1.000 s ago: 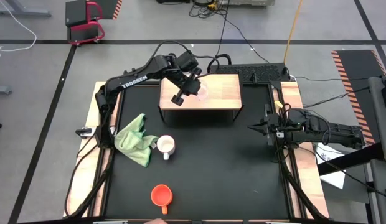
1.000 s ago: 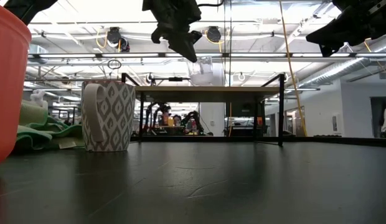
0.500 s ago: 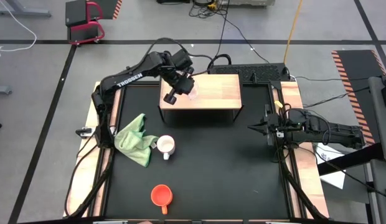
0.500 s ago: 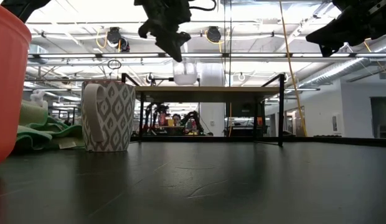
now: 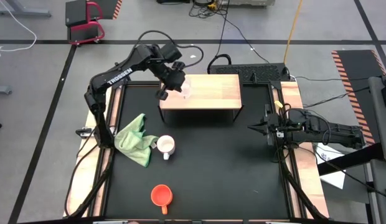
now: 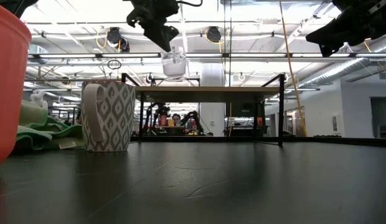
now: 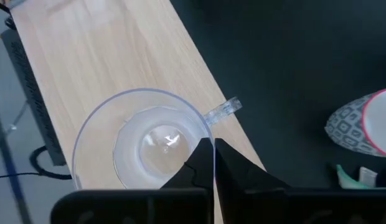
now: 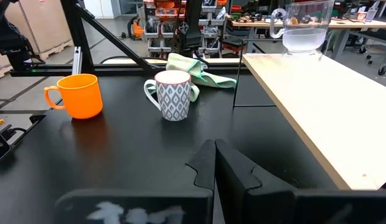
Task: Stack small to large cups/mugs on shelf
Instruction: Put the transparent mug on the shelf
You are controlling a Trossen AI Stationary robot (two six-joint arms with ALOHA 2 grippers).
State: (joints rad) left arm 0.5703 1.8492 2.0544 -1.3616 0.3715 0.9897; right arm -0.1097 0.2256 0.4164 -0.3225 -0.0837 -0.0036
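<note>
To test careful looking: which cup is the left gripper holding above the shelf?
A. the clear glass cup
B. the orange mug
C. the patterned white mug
A: the left gripper pinches the clear glass cup by its rim above the shelf.

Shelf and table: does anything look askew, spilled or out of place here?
Nothing is spilled or tipped. The green cloth lies crumpled beside the patterned white mug. The clear glass cup hangs above the shelf, gripped at its rim by the left tool.
</note>
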